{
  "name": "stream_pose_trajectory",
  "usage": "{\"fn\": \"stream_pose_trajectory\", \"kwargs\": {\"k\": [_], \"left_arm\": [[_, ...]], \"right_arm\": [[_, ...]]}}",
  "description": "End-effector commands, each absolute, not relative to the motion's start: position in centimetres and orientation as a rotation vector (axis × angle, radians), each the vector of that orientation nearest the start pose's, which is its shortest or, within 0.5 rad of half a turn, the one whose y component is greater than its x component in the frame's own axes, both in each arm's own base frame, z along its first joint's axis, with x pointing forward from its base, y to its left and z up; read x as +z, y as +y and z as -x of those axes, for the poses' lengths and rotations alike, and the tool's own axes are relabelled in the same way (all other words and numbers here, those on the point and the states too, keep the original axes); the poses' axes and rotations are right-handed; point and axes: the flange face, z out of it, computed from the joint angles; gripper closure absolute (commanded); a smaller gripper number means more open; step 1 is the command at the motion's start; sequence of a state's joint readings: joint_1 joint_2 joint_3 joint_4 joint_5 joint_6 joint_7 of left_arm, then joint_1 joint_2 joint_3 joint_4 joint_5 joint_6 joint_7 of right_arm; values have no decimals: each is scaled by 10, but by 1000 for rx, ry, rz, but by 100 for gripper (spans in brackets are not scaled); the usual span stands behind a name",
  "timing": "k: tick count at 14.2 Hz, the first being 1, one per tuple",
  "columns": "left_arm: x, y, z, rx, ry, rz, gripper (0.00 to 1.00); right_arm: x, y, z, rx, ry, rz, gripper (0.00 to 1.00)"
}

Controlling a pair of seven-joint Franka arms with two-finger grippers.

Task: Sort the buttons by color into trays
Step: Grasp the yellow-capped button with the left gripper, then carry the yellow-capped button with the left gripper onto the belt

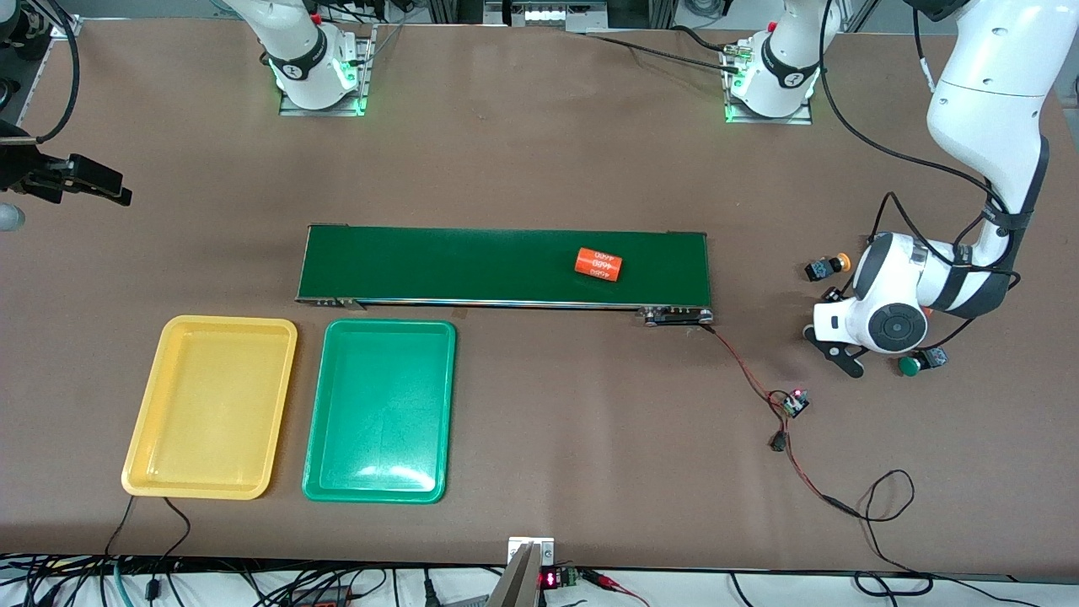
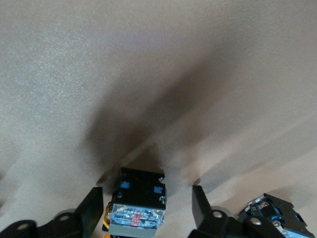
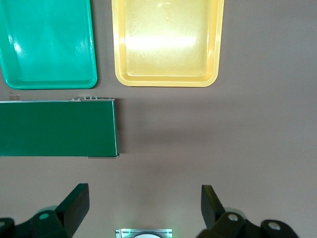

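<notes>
White print is seen on the orange cylinder (image 1: 599, 264) lying on the conveyor belt (image 1: 472, 265), but it cannot be read; a small red display (image 1: 549, 579) glows at the counter's (image 1: 539, 152) edge nearest the front camera, its figures also unreadable. The left arm is bent down low over the counter off the belt's end toward the left arm's side, and the left gripper (image 2: 147, 210) is lowered there around a button (image 2: 136, 208), whose black body and grey labelled face are seen between the spread fingers (image 2: 202, 206) without clear contact; the button is not clamped yet. A yellow-orange capped button (image 1: 826, 267) lies beside the wrist on the belt's side, a green capped button (image 1: 920, 362) lies nearer the front camera than the wrist, and another button (image 2: 275, 218) is seen just beside the left gripper. The right gripper (image 3: 143, 208) is held high over the counter, waiting, with its fingers wide apart and nothing between them. The yellow tray (image 1: 211, 405) and green tray (image 1: 381, 410) are set side by side, nearer the front camera than the belt, toward the right arm's end.
</notes>
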State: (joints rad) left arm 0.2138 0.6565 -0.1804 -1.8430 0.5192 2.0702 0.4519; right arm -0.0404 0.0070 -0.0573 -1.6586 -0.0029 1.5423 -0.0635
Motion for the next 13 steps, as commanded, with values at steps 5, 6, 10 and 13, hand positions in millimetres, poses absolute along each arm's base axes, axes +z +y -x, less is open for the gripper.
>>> {"fn": "stream_pose_trajectory", "kwargs": {"k": [5,6,10,13], "left_arm": [[151,56,-598,661,1058,2659,79],[158,58,-602,656,1046,2658,85],[233,48,-647,673,844,2795,88],[285,18,-670,616,526,2988,88]], "right_arm": [[580,-57,-545,201,38,3125,0],[580,-57,-545,201,38,3125,0],[580,-57,-545,201,38,3125,0],[580,-57,-545,201,38,3125,0]]}}
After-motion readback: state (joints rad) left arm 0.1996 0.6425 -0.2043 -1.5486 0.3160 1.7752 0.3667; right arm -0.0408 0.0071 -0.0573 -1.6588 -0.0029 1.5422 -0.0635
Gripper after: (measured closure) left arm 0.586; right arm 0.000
